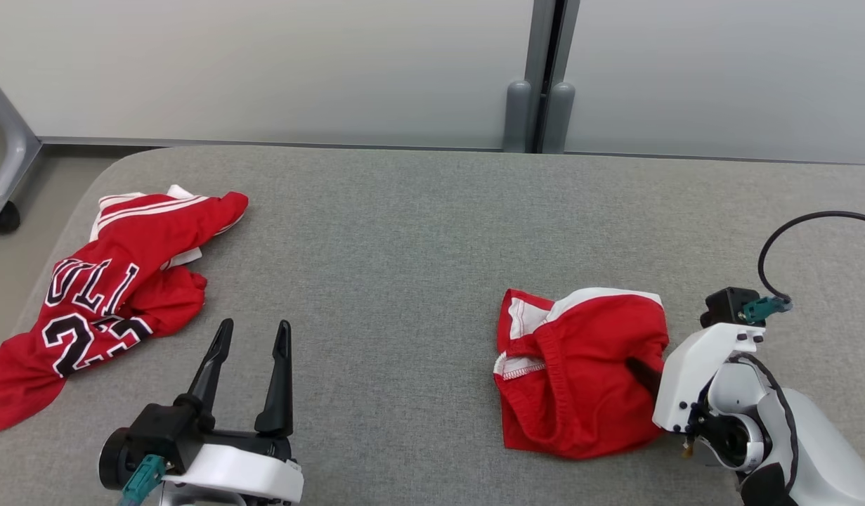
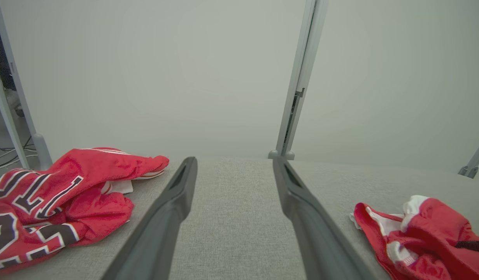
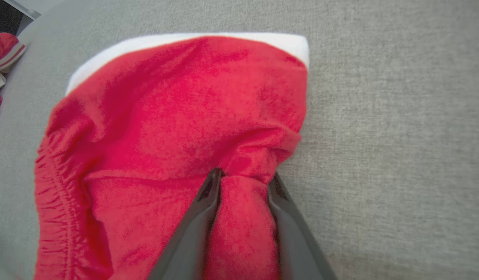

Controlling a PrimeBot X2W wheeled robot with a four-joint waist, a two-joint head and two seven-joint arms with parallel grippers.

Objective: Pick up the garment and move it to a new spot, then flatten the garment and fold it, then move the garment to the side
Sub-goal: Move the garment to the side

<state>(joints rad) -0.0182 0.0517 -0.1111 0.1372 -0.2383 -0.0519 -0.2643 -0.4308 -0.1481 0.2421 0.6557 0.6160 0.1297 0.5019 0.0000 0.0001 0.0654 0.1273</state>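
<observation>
While right fingers (image 3: 192, 233) pinch shorts (image 1: 587, 393) — waistband (image 1: 553, 365) faces left.

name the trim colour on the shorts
White trim on red shorts; right wrist view shows it best.

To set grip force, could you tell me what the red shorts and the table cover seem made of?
Red shorts: soft matte knit, perhaps fleecy; they bunch and look fuzzy. Table cover: grey woven cloth, matte; weave visible.
</observation>
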